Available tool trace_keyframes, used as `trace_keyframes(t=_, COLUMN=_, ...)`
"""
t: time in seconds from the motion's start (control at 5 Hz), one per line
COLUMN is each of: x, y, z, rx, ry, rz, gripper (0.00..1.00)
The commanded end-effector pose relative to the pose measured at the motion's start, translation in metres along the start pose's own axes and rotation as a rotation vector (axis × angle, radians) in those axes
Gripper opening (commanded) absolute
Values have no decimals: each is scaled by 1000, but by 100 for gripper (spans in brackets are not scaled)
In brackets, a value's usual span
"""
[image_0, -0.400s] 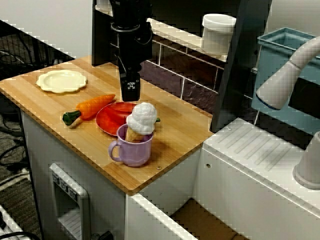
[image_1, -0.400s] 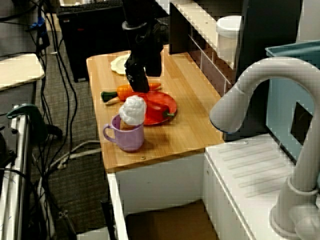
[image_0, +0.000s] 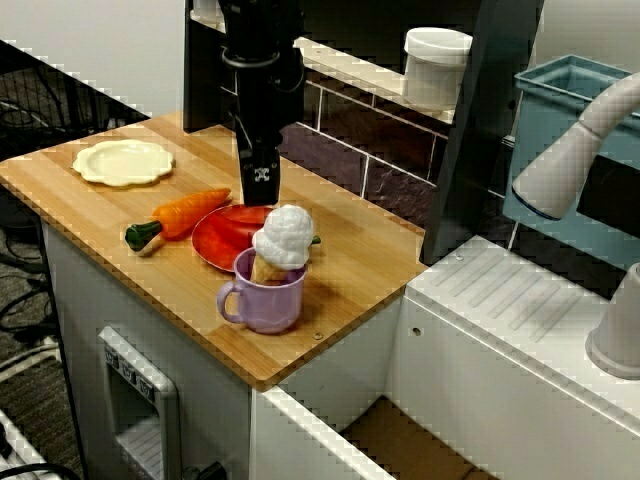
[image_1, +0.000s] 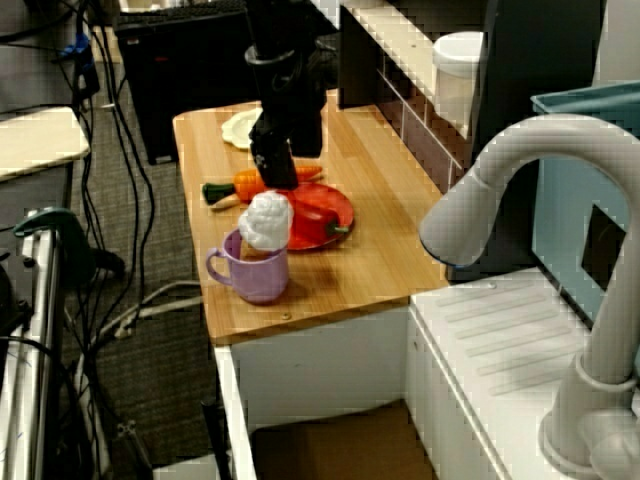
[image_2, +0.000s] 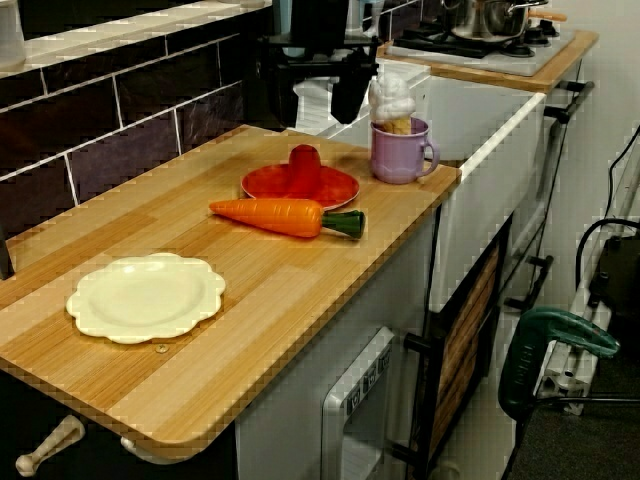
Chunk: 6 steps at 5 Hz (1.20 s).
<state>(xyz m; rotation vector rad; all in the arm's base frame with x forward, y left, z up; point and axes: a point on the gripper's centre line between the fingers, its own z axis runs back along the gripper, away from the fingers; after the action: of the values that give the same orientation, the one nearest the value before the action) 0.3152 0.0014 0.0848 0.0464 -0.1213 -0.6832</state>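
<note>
My black gripper (image_0: 260, 188) hangs above the far edge of a red plate (image_0: 215, 240) on the wooden counter. In the low view along the counter the gripper (image_2: 310, 105) shows two fingers spread apart with nothing between them. A red pepper (image_2: 305, 168) lies on the plate, just below the gripper. An orange carrot (image_0: 185, 212) with a green end lies left of the plate. A purple mug (image_0: 268, 290) holding a white ice-cream cone (image_0: 283, 238) stands in front of the plate. From the sink side, the gripper (image_1: 272, 172) is above the carrot (image_1: 250, 183) and plate (image_1: 335, 205).
A cream scalloped plate (image_0: 123, 162) sits at the counter's far left. A white jar (image_0: 436, 65) stands on the shelf above the tiled back wall. A dark post (image_0: 480, 140), a teal bin (image_0: 560, 110) and a white faucet (image_1: 510, 180) over the sink are to the right.
The gripper has stayed still above the red plate. Nothing on the counter has moved.
</note>
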Motion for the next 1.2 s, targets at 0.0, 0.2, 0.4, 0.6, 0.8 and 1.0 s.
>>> trace_keyframes(t=0.0, x=-3, y=19, z=31, rx=1, ry=-3, rz=22, gripper=100)
trace_keyframes(t=0.2, x=-17, y=26, z=38, rx=18, ry=-3, rz=76, gripper=100)
trace_keyframes(t=0.4, x=-38, y=27, z=35, rx=90, ry=15, rz=153, gripper=100)
trace_keyframes(t=0.6, x=-55, y=33, z=26, rx=155, ry=34, rz=265, gripper=100)
trace_keyframes(t=0.8, x=-65, y=35, z=17, rx=203, ry=29, rz=515, gripper=100)
trace_keyframes(t=1.0, x=-67, y=35, z=13, rx=209, ry=49, rz=697, gripper=100)
